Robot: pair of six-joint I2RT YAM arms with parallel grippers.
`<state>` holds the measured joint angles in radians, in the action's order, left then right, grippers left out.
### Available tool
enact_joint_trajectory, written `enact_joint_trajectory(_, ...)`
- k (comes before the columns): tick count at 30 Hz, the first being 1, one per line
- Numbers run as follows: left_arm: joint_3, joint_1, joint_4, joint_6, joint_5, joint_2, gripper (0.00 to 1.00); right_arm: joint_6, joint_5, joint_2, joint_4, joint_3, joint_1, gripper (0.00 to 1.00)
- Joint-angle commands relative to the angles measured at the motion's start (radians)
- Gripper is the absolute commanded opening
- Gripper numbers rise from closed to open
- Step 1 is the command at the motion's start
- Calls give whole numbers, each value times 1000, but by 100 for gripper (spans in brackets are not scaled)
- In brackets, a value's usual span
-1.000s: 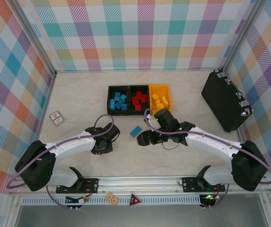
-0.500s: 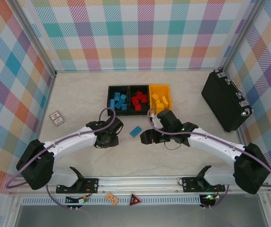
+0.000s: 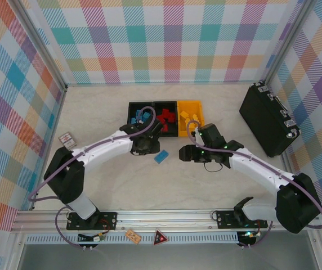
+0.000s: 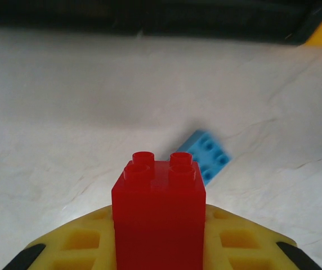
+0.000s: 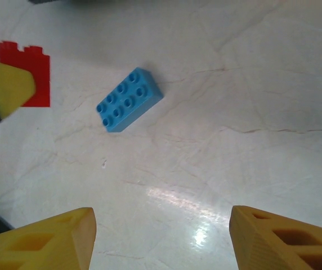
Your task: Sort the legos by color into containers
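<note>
my left gripper is pinching a red lego low over the table near the containers, my right gripper is spread wide by the blue lego lying there, and i worry both grippers could bump because they are so close.

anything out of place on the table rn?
One blue lego lies loose on the table, outside the bins and skewed to their row. The left gripper holds a red lego, not yet binned. Nothing looks spilled or damaged.
</note>
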<state>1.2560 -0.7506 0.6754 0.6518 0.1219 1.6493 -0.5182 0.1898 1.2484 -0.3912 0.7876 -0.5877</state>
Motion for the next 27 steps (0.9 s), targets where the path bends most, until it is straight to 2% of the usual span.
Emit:
enact_joint_trajectory(1,106,-3,26,-53,10,67,20,-22,-52,-9,-54,42,26,64)
enact_joint_trajectory(16,507,63,80,-95,-13,393,20,-27,-59,-7,-66,61,89,64)
enact_joint_trajectory(27,688,83,122,-99,8,546,23,-23,-50,-16,-70,50,118,64)
